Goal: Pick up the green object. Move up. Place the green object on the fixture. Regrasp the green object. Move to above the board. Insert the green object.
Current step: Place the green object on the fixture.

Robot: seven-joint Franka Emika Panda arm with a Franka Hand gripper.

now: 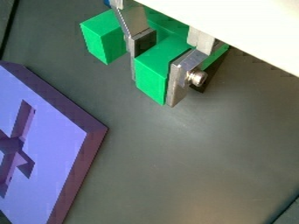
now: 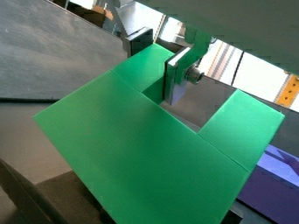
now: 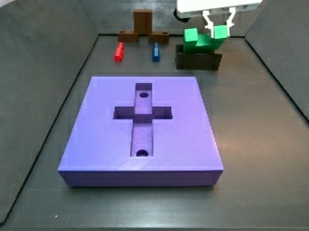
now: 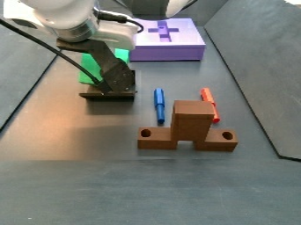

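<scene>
The green object (image 1: pixel 103 40) is a bright green piece with two legs and rests on the dark fixture (image 3: pixel 200 61) at the back right of the floor. It also shows in a side view (image 4: pixel 90 76) beside the fixture (image 4: pixel 114 93). My gripper (image 1: pixel 155 79) comes down on it from above and is shut on one green leg, with a silver finger plate on each side. In a wrist view the green object (image 2: pixel 128 149) fills most of the picture under the gripper (image 2: pixel 152 74). The purple board (image 3: pixel 145 131) with its cross recess lies in the middle, apart from the gripper.
A red peg (image 3: pixel 121 51) and a blue peg (image 3: pixel 157 52) lie behind the board, in front of the orange-brown wooden stand (image 3: pixel 145 24). The stand (image 4: pixel 186 128) is nearest the camera in a side view. Dark walls bound the floor.
</scene>
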